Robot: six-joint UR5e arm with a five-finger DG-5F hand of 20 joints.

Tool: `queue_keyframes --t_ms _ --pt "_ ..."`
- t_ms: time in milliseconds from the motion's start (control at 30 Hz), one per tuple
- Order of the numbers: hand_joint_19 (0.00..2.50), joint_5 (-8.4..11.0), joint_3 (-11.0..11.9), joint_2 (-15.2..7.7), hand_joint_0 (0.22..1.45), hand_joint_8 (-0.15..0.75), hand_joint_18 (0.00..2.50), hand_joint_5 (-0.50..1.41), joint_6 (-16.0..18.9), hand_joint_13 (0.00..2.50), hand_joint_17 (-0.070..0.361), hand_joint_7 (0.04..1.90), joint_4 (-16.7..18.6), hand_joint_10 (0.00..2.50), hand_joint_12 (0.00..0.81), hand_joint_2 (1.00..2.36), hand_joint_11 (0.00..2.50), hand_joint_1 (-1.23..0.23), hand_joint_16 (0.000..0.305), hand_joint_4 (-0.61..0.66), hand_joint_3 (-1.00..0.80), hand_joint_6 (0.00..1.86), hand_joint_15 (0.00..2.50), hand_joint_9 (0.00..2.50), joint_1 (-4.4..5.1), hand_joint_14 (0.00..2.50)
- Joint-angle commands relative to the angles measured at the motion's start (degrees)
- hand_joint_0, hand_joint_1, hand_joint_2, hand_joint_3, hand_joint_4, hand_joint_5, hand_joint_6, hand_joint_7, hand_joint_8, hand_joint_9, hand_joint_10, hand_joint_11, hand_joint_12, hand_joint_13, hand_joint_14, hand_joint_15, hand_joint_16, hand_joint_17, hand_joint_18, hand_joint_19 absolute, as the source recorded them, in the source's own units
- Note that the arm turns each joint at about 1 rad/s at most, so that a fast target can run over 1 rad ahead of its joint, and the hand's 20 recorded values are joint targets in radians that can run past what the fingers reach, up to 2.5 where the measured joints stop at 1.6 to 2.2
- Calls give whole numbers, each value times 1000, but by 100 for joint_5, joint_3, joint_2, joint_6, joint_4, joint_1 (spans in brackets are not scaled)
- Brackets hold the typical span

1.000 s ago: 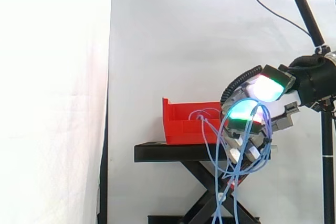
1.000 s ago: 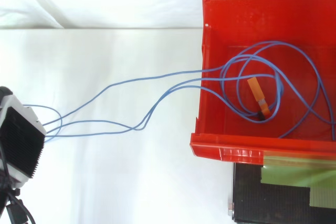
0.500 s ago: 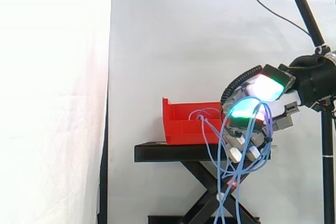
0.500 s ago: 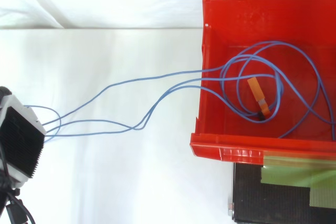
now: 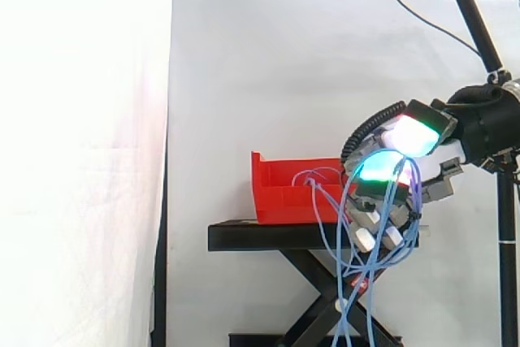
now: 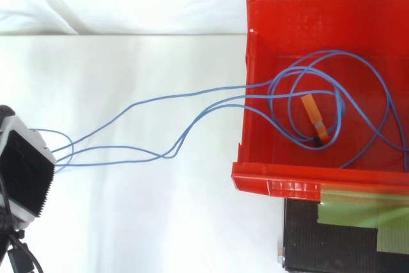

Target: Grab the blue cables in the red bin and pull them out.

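Several thin blue cables (image 6: 160, 151) run from loops inside the red bin (image 6: 275, 187) over its left wall to my hand (image 6: 24, 174) at the left edge of the top view. In the side view my hand (image 5: 422, 140) hangs right of the red bin (image 5: 280, 193), just above rim height, its pads glowing white and green. Its fingers stand wide open, and the blue cables (image 5: 325, 201) drape over the lower one and hang in loops below the stand top. An orange tag (image 6: 315, 118) lies among the cable loops on the bin floor.
The bin sits on a black scissor stand (image 5: 276, 237) before a white curtain. A black plate with green tape (image 6: 345, 234) shows beside the bin's near wall. A camera on a black pole (image 5: 479, 30) stands at the upper right.
Hardly anything. The hanging cable loops under my hand have swung slightly, but the hand has not moved.
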Motion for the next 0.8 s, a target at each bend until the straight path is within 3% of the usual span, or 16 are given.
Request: queue_keyframes --t_ms 0,467,767 --pt "936 -1 3 2 639 251 656 846 0 713 126 576 -4 29 359 1000 887 -1052 56 249 -1000 643 681 873 4 25" --pt "938 -1 -6 2 614 251 658 856 0 709 131 662 5 30 366 1000 893 -993 58 263 -1000 400 677 862 -5 25" --pt "943 -1 -6 2 626 254 656 815 0 708 130 632 5 30 363 1000 913 -1032 58 253 -1000 461 678 846 -5 23"
